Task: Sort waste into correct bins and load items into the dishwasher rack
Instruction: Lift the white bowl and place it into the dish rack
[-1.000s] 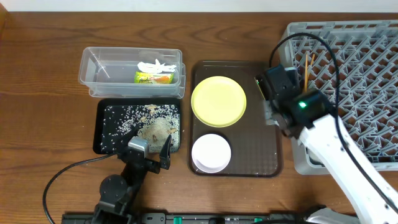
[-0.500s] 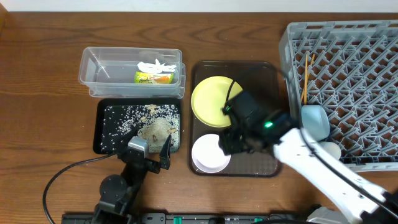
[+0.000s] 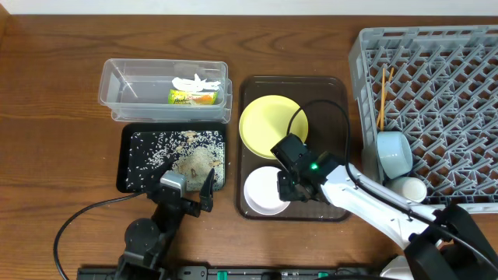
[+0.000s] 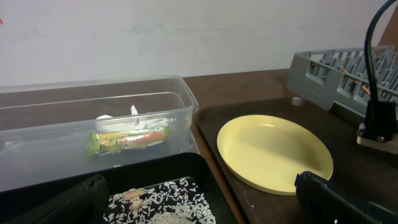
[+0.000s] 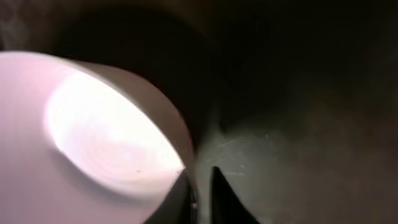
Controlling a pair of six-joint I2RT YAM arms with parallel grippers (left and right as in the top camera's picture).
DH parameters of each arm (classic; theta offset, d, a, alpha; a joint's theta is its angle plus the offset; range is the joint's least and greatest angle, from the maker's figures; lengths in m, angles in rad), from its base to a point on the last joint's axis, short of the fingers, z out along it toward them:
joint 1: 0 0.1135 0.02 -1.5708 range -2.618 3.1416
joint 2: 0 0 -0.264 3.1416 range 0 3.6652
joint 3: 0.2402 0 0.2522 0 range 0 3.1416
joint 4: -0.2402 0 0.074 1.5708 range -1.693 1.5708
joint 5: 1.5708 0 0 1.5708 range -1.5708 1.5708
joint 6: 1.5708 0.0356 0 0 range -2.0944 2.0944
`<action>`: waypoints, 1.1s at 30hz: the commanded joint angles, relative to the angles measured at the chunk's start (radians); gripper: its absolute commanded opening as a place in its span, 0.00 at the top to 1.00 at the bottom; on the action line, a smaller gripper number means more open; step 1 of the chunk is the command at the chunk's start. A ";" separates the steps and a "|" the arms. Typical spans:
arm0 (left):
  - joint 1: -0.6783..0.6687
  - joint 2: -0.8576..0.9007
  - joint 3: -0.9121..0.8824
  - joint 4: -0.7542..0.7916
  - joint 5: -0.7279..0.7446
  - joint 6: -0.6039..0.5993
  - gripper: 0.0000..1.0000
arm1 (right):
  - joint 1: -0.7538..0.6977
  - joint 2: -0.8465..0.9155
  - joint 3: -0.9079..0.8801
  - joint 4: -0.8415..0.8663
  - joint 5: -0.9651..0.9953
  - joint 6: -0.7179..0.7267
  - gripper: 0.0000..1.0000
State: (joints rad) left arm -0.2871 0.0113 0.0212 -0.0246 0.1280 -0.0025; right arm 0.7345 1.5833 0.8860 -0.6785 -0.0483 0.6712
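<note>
My right gripper [image 3: 289, 189] [image 5: 200, 193] is shut on the right rim of the white bowl [image 3: 263, 192] [image 5: 93, 124], one finger inside and one outside. The bowl rests on the brown serving tray [image 3: 334, 190], below the yellow-green plate [image 3: 273, 126] [image 4: 273, 152]. The grey dishwasher rack [image 3: 362, 47] holds a light blue bowl [image 3: 393, 153] and chopsticks [image 3: 383, 97]. The clear tub [image 3: 124, 87] [image 4: 37, 134] holds the snack wrapper [image 3: 192, 97] [image 4: 127, 140] and crumpled paper [image 3: 194, 81]. Rice [image 3: 175, 148] covers the black tray [image 3: 127, 180]. My left gripper [image 3: 191, 190] [image 4: 199, 208] hangs open over that tray's front edge.
A white round item [image 3: 409, 189] sits at the rack's front left corner, beside the light blue bowl. My right arm's cable [image 3: 327, 109] loops over the serving tray and plate. The left arm's cable [image 3: 78, 222] trails across the table's front left.
My right arm swung from the rack's left edge down to the white bowl, and its jaws closed on the rim. The left arm has not moved.
</note>
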 commanded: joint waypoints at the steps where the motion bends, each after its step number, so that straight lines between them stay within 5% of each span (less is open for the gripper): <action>1: 0.000 -0.005 -0.017 -0.032 0.014 0.007 0.02 | 0.002 -0.017 0.003 -0.006 0.035 0.019 0.99; 7: 0.000 -0.005 -0.017 -0.032 0.014 0.007 0.03 | -0.045 -0.163 0.097 -0.157 0.285 -0.012 0.99; 18: 0.000 -0.005 -0.017 -0.032 0.014 0.007 0.03 | -0.164 -0.439 0.225 -0.224 1.248 -0.182 0.99; 26: 0.000 -0.005 -0.017 -0.032 0.014 0.007 0.02 | -0.426 -0.364 0.225 -0.123 1.333 -0.190 0.99; 33: 0.000 -0.005 -0.017 -0.032 0.014 0.007 0.03 | -0.579 -0.173 0.225 0.098 1.271 -0.413 0.99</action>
State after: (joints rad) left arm -0.2871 0.0109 0.0212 -0.0242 0.1280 -0.0021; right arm 0.1852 1.3514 1.1057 -0.6140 1.2068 0.3763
